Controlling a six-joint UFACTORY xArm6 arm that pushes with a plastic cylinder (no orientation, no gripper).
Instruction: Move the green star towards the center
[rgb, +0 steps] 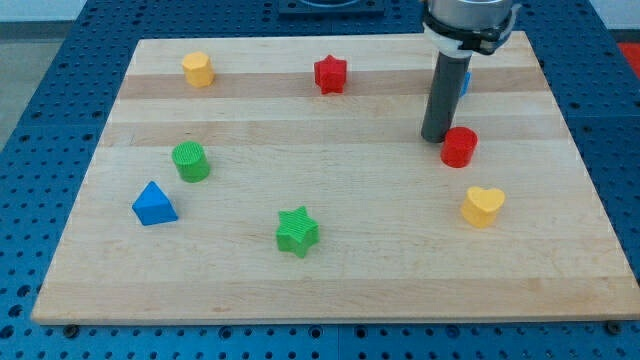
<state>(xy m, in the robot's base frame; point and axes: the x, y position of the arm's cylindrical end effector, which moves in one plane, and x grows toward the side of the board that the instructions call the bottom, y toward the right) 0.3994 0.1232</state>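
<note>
- My tip (436, 138) is resting on the wooden board (330, 290) at the right of the frame, just beside the red cylinder (459, 147); it is a bare rod, gripping nothing.
- The green star (297, 231) is lying at lower centre, well apart from my tip.
- The yellow heart (483, 206) is sitting below the red cylinder.
- The green cylinder (190, 161) and blue triangle (154, 204) are sitting at the left.

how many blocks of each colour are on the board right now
yellow: 2, the yellow hexagon and the yellow heart
red: 2, the red star and the red cylinder
green: 2, the green cylinder and the green star
blue: 2, the blue triangle and a blue block mostly hidden behind the rod
total: 8
</note>
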